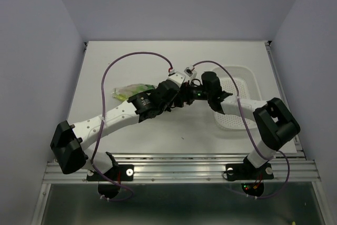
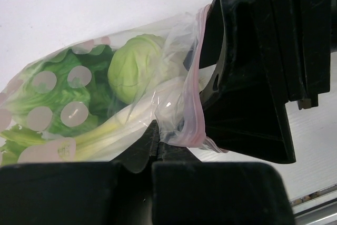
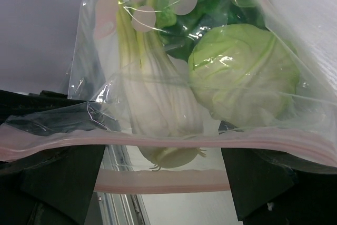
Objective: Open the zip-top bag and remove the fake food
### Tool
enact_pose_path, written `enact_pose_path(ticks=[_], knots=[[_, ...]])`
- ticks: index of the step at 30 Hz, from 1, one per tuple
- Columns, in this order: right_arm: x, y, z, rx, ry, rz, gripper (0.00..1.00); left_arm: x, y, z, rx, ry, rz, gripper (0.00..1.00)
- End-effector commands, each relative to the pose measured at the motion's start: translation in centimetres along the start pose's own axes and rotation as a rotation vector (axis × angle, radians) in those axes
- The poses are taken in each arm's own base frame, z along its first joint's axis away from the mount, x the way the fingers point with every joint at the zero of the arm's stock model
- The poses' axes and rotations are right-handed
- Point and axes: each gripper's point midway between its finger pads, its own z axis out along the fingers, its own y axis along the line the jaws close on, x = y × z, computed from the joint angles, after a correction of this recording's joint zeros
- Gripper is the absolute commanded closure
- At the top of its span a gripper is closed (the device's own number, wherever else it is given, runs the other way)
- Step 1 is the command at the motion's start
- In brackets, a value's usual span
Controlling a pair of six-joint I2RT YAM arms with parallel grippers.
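a lab cell: white table (image 1: 237,56) boxed by plain walls (image 1: 31,51) (aluminium mounting rail (image 1: 179,169)).

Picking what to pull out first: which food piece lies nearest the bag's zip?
The white-bulbed stalk: its root end reaches the pink zip, while the round cabbage and leafy greens sit deeper.
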Motion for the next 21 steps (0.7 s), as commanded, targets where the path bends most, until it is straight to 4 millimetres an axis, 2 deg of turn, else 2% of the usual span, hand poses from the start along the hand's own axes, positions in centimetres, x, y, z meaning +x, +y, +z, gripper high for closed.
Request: enact_pose_path(ticks=[1,7,11,12,17,18,20,21], knots=[[0.8,1.8,0.7,-0.081,0.018,-0.045,0.07,-2.9,-1.2,-1.2,0.070,-0.096,-0.046,1.00],[1.7,1.3,0.6,-0.044,0.030,-0.010,0.08,-3.0,-1.7,-1.1,0.086,-0.092,-0.051,1.00],[2.3,1.1,0.9,-0.033,0.042,0.015,0.16,-3.2,-1.7,-1.2,0.083,-0.098,-0.056,1.00],[2.3,1.0,0.9,-0.027,0.040,0.016,0.22,-3.1,-1.7,-1.2,0.085,-0.097,-0.055,1.00],[1.3,1.0,0.6,0.002,-0.002,0.000,0.31,-3.0,-1.7,-1.3,0.082,-0.098,-0.054,1.00],[1.0,1.2,0.5,0.005,-0.011,-0.003,0.38,-3.0,-1.6,-1.3,0.077,-0.097,-0.056,1.00],[0.8,1.1,0.5,0.017,-0.024,0.005,0.45,-2.9,-1.6,-1.3,0.076,-0.095,-0.059,1.00],[0.6,1.2,0.4,0.019,-0.029,0.002,0.51,-2.9,-1.5,-1.4,0.074,-0.096,-0.062,1.00]])
